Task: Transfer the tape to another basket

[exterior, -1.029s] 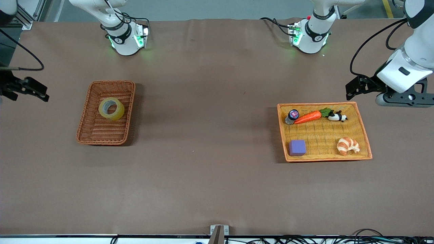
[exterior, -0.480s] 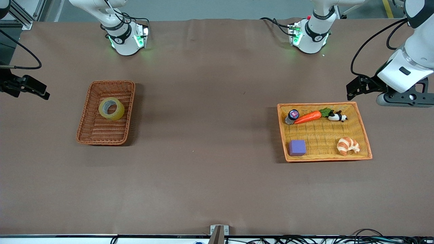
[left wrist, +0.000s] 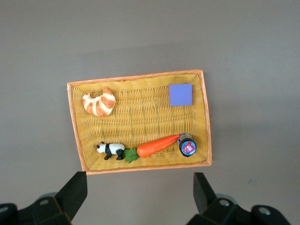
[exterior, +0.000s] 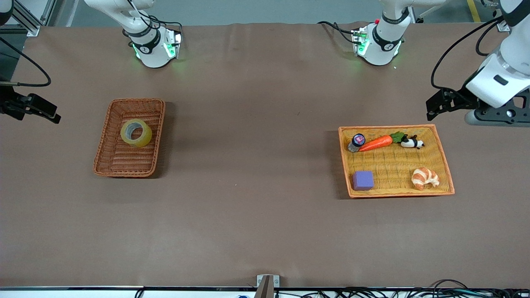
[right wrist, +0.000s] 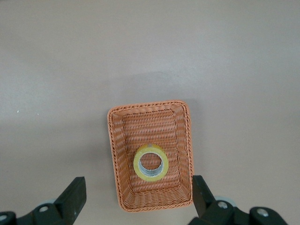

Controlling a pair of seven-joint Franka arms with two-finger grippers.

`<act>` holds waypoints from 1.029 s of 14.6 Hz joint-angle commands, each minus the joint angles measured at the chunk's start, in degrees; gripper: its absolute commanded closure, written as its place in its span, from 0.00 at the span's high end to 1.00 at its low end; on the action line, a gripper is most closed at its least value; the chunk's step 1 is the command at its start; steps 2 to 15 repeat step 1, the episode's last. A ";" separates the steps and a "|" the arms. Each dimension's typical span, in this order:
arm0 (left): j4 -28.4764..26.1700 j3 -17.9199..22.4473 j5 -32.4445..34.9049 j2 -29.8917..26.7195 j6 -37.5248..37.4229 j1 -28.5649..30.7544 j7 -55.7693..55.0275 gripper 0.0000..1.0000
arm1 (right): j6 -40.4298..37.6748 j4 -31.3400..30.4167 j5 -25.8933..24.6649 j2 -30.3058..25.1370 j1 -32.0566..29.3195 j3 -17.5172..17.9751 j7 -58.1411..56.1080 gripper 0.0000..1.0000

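The tape (exterior: 143,138), a yellowish ring with a grey core, lies flat in the reddish-brown woven basket (exterior: 128,159), in the half farther from the front camera. In the right wrist view the tape (right wrist: 151,177) sits in the basket (right wrist: 121,154) far below. My right gripper (right wrist: 139,190) is open and empty, high above the basket's end. Only its black wrist part (exterior: 31,108) shows in the front view. My left gripper (left wrist: 140,187) is open and empty, high over the table beside the orange-yellow basket (left wrist: 140,122).
The orange-yellow tray-like basket (exterior: 393,165) at the left arm's end holds a carrot (exterior: 374,143), a small jar (exterior: 356,141), a panda toy (exterior: 412,142), a purple block (exterior: 363,180) and a croissant (exterior: 424,178). Brown cloth lies bare between the two baskets.
The left hand has risen slightly. The right hand has shifted very little. The tape has not moved.
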 commanded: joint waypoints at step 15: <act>0.29 -0.14 1.15 -1.38 -4.20 -0.11 0.88 1.00 | 0.19 0.21 1.32 0.06 -0.76 0.33 0.61 1.00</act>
